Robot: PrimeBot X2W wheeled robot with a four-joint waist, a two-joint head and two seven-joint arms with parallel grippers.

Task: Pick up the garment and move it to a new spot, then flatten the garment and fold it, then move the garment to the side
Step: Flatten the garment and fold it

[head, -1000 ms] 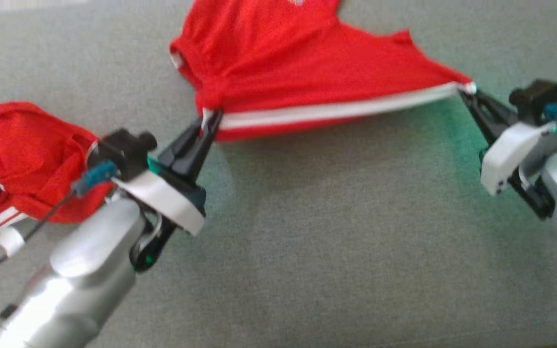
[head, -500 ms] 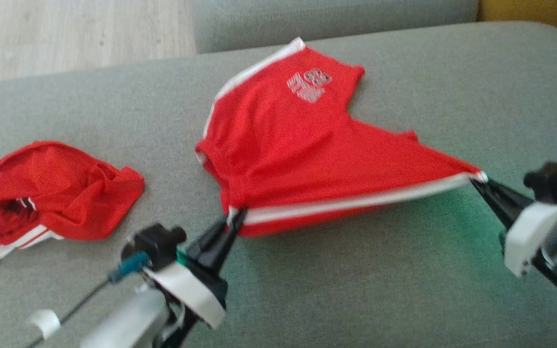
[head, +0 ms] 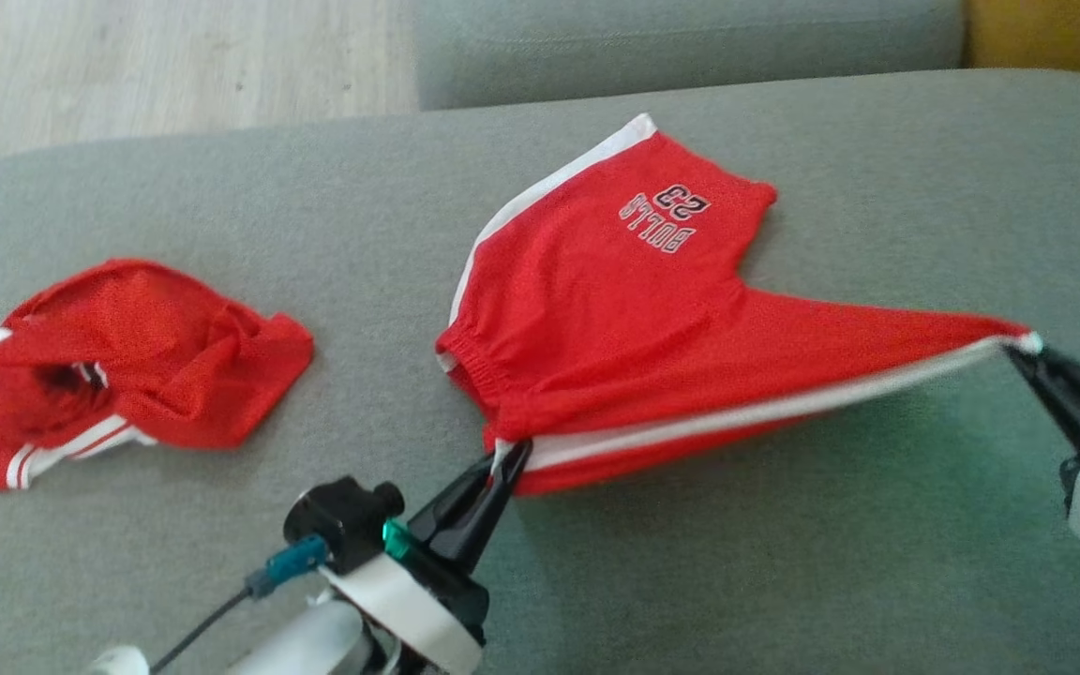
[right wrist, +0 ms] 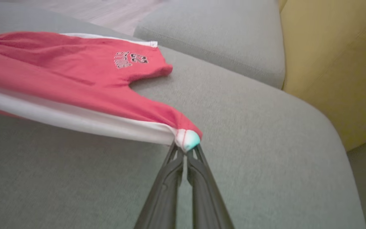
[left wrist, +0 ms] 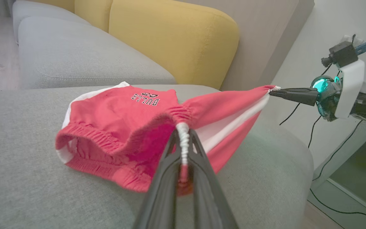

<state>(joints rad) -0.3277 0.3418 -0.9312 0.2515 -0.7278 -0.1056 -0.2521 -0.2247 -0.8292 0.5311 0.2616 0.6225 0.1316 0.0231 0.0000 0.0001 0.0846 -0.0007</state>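
The garment (head: 615, 319) is a pair of red shorts with white side stripes and "BULLS 23" print, lying on a grey sofa cushion (head: 690, 581). Its near edge is stretched taut and lifted between my two grippers. My left gripper (head: 507, 455) is shut on the elastic waistband corner, which shows bunched between its fingers in the left wrist view (left wrist: 183, 133). My right gripper (head: 1027, 345) is shut on the white-striped hem corner (right wrist: 186, 144). The far leg of the garment (right wrist: 75, 73) rests flat on the cushion.
A second crumpled red garment (head: 127, 375) lies to the left on the same cushion. Wooden floor (head: 174, 66) lies beyond the far edge. Another grey seat (left wrist: 75, 54) and yellow back cushions (left wrist: 170, 41) stand behind. The cushion's right edge (right wrist: 345, 152) drops off near my right gripper.
The head camera has shifted, so the whole picture moved. Both grippers keep their hold, and the stretched edge has come nearer to me relative to the crumpled garment.
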